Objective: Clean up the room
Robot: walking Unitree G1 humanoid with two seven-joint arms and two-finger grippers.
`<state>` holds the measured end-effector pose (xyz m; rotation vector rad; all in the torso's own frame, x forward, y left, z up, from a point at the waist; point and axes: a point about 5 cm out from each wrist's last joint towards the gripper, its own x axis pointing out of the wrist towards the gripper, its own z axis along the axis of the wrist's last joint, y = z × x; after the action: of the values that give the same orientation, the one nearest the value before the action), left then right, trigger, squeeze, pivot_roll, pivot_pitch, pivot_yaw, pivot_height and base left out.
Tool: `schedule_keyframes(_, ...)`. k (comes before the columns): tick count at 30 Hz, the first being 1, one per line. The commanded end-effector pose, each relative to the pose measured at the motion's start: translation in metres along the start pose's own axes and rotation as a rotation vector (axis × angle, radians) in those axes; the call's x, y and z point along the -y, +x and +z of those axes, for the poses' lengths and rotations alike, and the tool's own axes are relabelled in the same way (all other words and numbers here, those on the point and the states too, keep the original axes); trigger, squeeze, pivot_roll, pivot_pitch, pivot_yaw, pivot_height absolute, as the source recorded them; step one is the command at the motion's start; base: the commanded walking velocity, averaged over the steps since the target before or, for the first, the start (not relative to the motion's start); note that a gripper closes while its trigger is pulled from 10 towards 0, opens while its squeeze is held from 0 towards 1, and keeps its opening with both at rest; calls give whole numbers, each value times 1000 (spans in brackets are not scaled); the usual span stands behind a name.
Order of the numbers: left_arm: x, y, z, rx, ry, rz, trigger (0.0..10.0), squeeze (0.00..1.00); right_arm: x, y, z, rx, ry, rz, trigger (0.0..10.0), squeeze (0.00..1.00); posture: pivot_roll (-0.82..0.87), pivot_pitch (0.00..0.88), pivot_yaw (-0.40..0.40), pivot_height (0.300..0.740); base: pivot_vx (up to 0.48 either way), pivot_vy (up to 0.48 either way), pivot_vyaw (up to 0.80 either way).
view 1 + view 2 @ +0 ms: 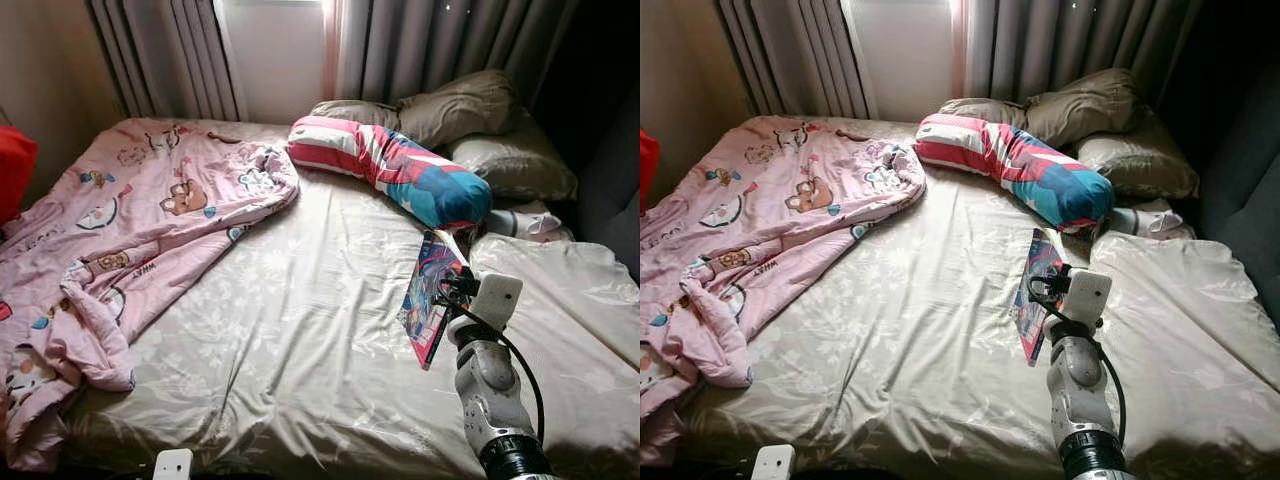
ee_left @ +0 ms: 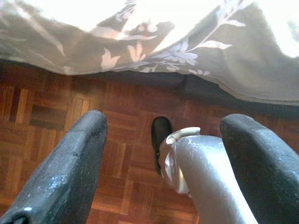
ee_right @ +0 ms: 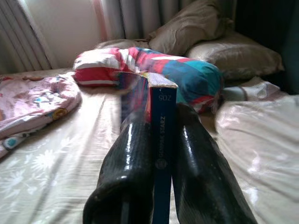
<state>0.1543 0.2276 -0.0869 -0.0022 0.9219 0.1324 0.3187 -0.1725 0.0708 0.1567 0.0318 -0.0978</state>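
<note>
A thin colourful book point(image 1: 430, 298) is lifted at a tilt just above the beige floral bedsheet point(image 1: 290, 330), right of the bed's middle. My right gripper point(image 3: 162, 114) is shut on it, one black finger on each cover with the dark blue spine point(image 3: 163, 140) between them. A crumpled pink cartoon-print blanket point(image 1: 130, 230) covers the bed's left side. A red, white and teal bolster point(image 1: 400, 165) lies just beyond the book. My left gripper point(image 2: 166, 119) hangs open beside the bed, over parquet floor point(image 2: 51, 107).
Two tan pillows point(image 1: 470, 110) lean at the headboard corner, with a white cloth bundle point(image 1: 525, 222) below them. A pale duvet point(image 1: 570, 300) is bunched on the right side. Grey curtains point(image 1: 160, 50) frame a bright window. A red object point(image 1: 12, 170) is at the left edge.
</note>
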Motion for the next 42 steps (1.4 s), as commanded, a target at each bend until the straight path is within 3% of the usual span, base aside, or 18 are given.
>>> schedule_keyframes(1, -1, -1, -3, -18, 1, 1, 10000, 0, 1, 3, 5, 18, -5, 0, 10000, 0, -54, 26, -18, 740, 0, 0, -756)
schedule_keyframes(5, -2, -1, -4, -25, 5, 4, 10000, 0, -2, 3, 7, 35, -14, 6, 10000, 0, -54, 18, -17, 740, 0, 0, -683)
schedule_keyframes(23, -4, -1, -5, -23, 15, 1, 10000, 0, -6, 5, 9, 50, -25, 17, 10000, 0, -51, 0, -18, 740, 0, 0, 0)
schedule_keyframes(42, 2, 0, -1, -11, 30, -13, 10000, 0, -9, 6, 10, 58, -37, 21, 10000, 0, -50, 4, -15, 740, 0, 0, -171)
